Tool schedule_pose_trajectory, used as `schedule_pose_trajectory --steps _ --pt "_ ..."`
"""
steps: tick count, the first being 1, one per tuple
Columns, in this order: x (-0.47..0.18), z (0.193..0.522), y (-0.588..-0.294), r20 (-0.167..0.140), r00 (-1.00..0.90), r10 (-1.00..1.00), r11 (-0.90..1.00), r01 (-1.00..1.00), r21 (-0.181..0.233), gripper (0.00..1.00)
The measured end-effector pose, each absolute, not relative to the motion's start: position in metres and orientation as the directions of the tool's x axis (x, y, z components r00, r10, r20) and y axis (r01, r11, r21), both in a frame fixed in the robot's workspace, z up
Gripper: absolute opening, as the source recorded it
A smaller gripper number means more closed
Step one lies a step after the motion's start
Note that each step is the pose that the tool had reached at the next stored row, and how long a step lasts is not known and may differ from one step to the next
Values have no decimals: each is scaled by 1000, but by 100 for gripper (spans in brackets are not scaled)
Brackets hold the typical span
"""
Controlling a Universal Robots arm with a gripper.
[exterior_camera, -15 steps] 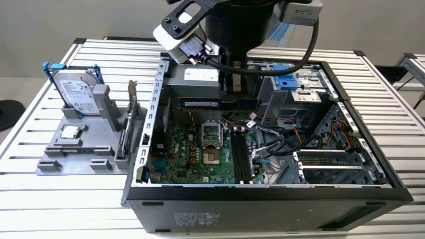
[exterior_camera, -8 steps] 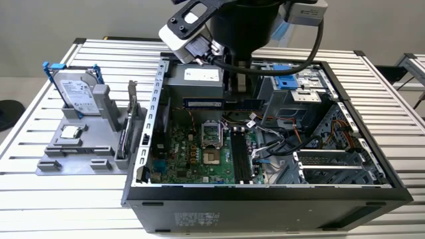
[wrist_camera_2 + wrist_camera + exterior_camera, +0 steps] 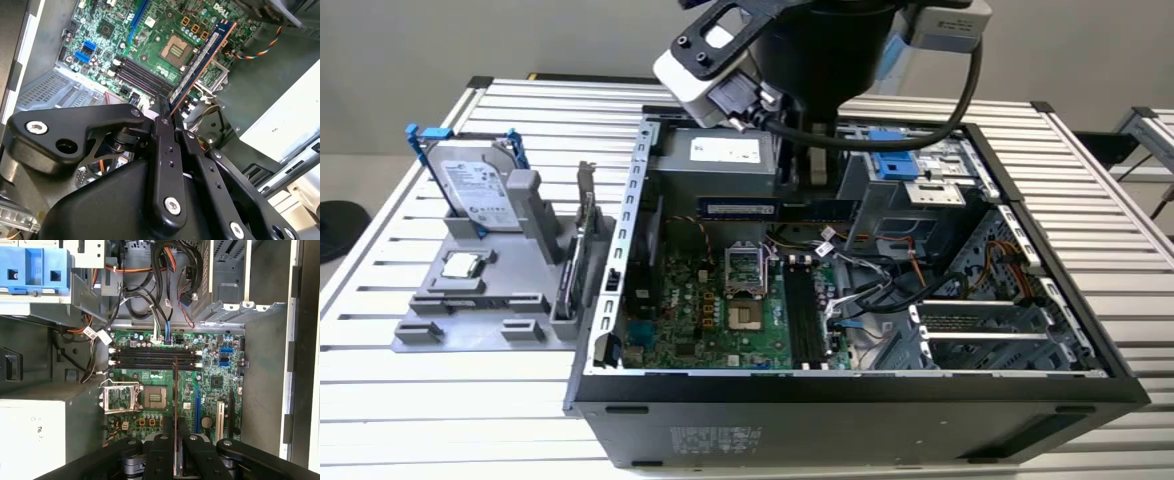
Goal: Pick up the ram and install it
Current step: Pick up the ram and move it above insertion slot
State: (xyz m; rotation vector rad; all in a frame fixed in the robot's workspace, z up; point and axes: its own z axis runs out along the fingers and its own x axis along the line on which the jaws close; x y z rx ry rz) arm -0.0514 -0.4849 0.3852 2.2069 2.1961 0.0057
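Jaws are clamped on the ram (image 3: pixel 201 64), which shows as a thin edge between them in the first wrist view (image 3: pixel 175 390). In the exterior view the ram (image 3: pixel 740 208) hangs under the arm (image 3: pixel 834 50) inside the open computer case (image 3: pixel 854 385), above the motherboard (image 3: pixel 707 310) and just in front of the power supply (image 3: pixel 714 150). It lies crosswise to the memory slots (image 3: pixel 152 357) and apart from them. The case stands on the bench (image 3: pixel 454 400).
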Motion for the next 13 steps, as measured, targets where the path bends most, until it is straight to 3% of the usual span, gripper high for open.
schedule_pose_trajectory --steps 13 --pt "-29 385 -485 -17 5 1000 -5 1000 23 0"
